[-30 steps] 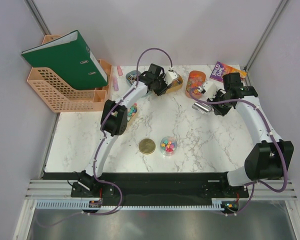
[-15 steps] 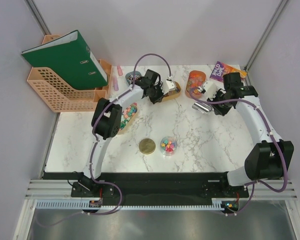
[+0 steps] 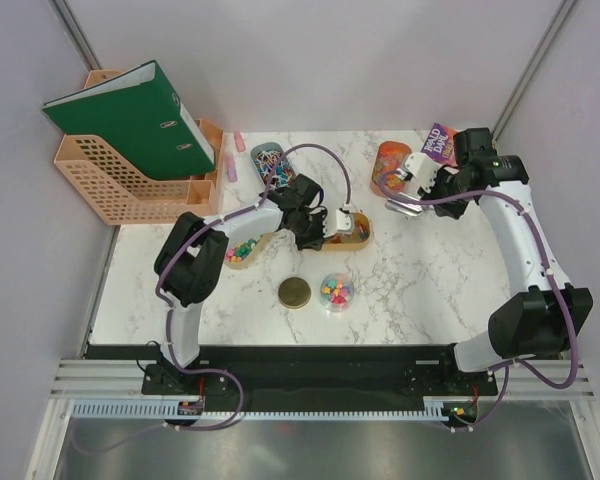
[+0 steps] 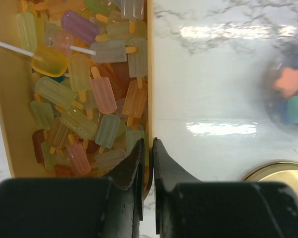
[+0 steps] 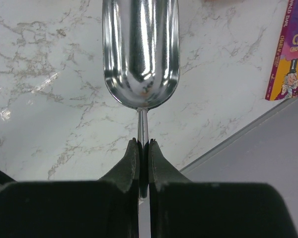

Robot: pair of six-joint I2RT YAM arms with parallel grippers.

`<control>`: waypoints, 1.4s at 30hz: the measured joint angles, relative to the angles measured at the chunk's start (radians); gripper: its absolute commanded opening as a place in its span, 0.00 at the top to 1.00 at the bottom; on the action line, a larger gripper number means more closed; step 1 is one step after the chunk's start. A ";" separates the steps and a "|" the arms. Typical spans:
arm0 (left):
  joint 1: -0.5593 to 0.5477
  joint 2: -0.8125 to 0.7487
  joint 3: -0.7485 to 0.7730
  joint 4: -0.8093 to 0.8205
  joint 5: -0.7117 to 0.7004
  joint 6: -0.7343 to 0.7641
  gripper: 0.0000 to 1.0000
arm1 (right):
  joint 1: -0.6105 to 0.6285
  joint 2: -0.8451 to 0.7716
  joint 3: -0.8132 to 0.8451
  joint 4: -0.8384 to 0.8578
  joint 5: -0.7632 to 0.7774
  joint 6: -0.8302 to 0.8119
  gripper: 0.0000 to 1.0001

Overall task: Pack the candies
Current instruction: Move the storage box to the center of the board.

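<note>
While the silver metal scoop (image 5: 140, 54) is pinched by the right gripper (image 5: 143, 148) far right, the rim of the tan oval tray (image 4: 7, 114) is clamped mid-table by the left gripper (image 4: 147, 148), with loads of pastel popsicle-shaped candies (image 4: 84, 89) heaped inside.

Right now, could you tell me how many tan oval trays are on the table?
2: one tray mid-table in the left gripper, the other tray just left of it; none seems hidden.

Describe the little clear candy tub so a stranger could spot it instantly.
On the marble table, look near the near edge, in the middle. Right of the round gold lid sits the clear tub of candies. Unlike the oval trays, it is round, see-through and tiny.
</note>
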 measured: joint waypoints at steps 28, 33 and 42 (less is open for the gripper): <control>-0.042 -0.391 -0.248 0.122 0.001 -0.146 0.95 | 0.203 0.176 0.139 -0.237 0.100 -0.192 1.00; 0.045 -0.399 -0.314 0.149 -0.011 -0.154 0.98 | 0.266 0.215 0.139 -0.240 0.149 -0.191 1.00; 0.079 -0.251 -0.351 0.156 -0.043 -0.198 0.98 | 0.316 0.299 0.186 -0.243 0.281 -0.163 1.00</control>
